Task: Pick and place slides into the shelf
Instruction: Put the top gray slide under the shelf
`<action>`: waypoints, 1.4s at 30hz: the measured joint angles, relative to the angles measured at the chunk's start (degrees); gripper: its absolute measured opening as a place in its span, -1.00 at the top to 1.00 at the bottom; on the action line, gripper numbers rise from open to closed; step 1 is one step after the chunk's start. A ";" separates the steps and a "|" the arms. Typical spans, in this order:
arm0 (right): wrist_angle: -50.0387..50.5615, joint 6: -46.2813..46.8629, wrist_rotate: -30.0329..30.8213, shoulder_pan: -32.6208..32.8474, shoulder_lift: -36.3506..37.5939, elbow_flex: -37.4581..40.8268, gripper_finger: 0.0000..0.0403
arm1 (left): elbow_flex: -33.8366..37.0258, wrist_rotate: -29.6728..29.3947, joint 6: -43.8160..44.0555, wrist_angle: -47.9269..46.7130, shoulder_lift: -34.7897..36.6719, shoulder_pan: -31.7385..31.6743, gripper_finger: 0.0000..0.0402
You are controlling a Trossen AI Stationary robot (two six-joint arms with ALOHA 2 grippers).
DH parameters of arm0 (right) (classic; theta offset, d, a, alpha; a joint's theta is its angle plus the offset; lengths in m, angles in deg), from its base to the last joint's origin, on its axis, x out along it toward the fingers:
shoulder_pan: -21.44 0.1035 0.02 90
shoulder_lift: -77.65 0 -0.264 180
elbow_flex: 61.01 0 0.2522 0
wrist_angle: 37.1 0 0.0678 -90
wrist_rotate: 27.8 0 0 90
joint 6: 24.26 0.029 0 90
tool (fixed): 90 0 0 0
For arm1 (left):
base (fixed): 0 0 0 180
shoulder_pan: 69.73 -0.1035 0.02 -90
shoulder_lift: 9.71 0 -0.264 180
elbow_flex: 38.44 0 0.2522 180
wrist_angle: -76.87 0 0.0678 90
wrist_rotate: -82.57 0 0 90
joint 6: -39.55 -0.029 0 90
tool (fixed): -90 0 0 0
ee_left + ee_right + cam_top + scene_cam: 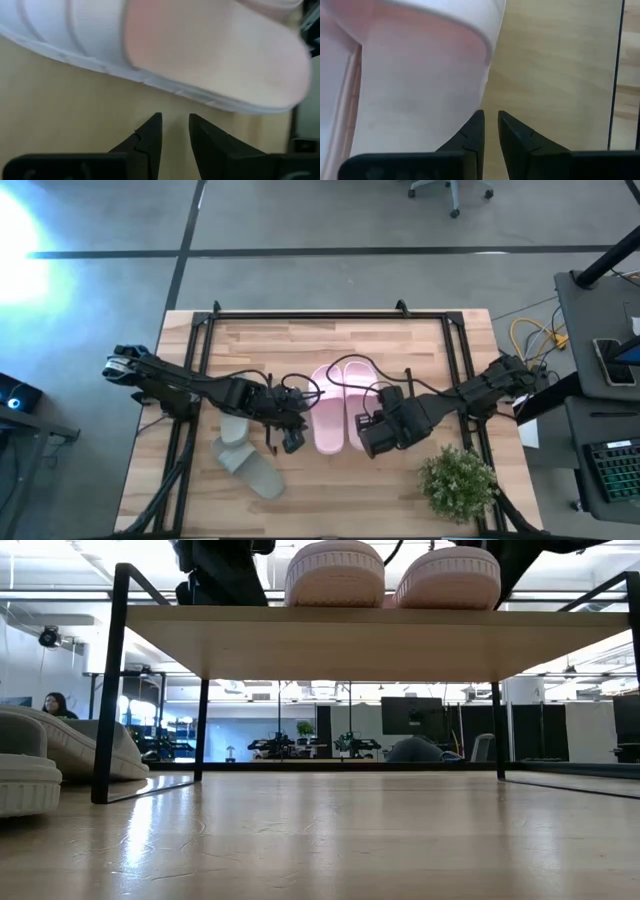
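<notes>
Two pink slides lie side by side on the shelf top, touching along their inner edges. Two grey-green slides lie below on the table, near the shelf's left end frame; in the low view they sit at the left edge, one stacked against the other.

The left gripper sits just beside the left pink slide's heel end. Its fingers stand narrow with a small gap between them, and hold nothing; the slide's sole edge lies just ahead of the tips. The right gripper sits just beside the right pink slide, jaws likewise narrow and empty.

Judged step: the pink pair is placed, and the grey-green pair remains.

Procedure for the next pick:
- Lift both grippers clear of the pink slides before travelling sideways, to avoid dragging them off the plank.
- Use the left arm; it is nearer the grey-green pair.
- Spread the jaws wide before descent.
- Grip the broad strap, not the soft foam sole.
- Keep clear of the black end frame.

No brand, label or writing is legible anywhere.
</notes>
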 joint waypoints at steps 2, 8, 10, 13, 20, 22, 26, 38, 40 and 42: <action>-0.02 0.53 -1.22 0.96 0.00 -0.29 0.77 | -0.14 -1.23 -0.45 -2.58 0.68 -0.02 0.59; -0.57 2.07 0.05 8.22 0.02 -4.32 0.77 | -0.16 -2.22 0.10 -6.58 7.07 1.09 0.59; -3.21 -1.29 4.46 12.27 0.06 -6.07 0.77 | -0.41 0.67 1.32 -6.45 10.48 3.56 0.59; -13.02 -9.96 13.39 19.39 0.07 -7.58 0.77 | -0.47 1.25 2.73 -4.80 15.34 10.75 0.59; -23.80 -13.71 24.77 25.79 -1.30 -7.61 0.63 | 0.16 -5.76 11.96 -14.59 17.12 24.59 0.59; -25.34 -13.99 23.82 25.68 -2.20 -7.61 0.53 | -0.11 -5.26 17.04 -21.12 15.83 27.42 0.56; -28.11 -18.60 22.59 25.61 -4.12 -8.73 0.31 | -0.17 -4.48 24.86 -28.96 13.93 32.79 0.41; -27.91 -22.25 22.29 25.44 -5.27 -11.56 -0.03 | 0.04 -24.65 39.89 -57.62 8.66 35.19 0.08; -27.94 -22.23 22.26 25.51 -5.27 -11.58 -0.03 | 1.50 -28.82 36.53 -55.52 8.24 34.94 0.08; -27.87 -21.23 21.82 25.59 -5.27 -11.67 -0.03 | 2.43 -31.23 34.58 -56.01 7.21 34.55 0.07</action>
